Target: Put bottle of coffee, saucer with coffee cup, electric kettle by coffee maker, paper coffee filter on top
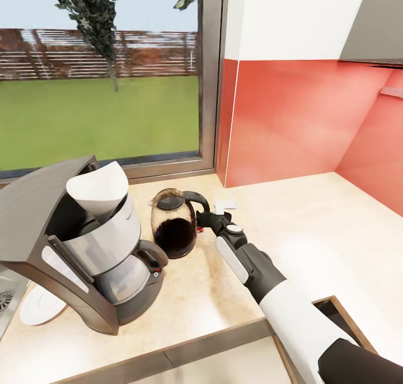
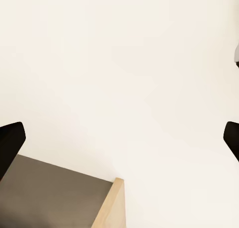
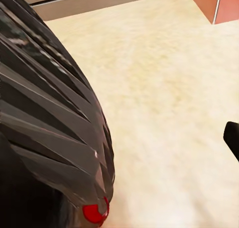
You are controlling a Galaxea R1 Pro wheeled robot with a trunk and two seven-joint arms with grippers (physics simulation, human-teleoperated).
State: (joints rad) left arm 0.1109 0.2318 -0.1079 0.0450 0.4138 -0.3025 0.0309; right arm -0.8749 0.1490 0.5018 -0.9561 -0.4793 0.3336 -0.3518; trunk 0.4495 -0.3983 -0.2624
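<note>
A home kitchen; a coffee maker (image 1: 84,244) stands on the beige worktop (image 1: 291,227); behind it, a garden window (image 1: 101,76); red splashback (image 1: 291,121) alongside.

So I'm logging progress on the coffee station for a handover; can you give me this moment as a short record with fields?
Worktop: light beige speckled kitchen countertop, below a window and red wall panels
Coffee maker: tall dark grey wedge-shaped drip machine, on the worktop
Filter: white paper cone, sitting in the machine's top
Kettle: rounded smoky glass kettle with black handle, beside the machine
Saucer: flat white round dish, partly behind the machine
Right gripper: at the kettle's handle; grip unclear
Left gripper: open, fingers wide apart
</note>
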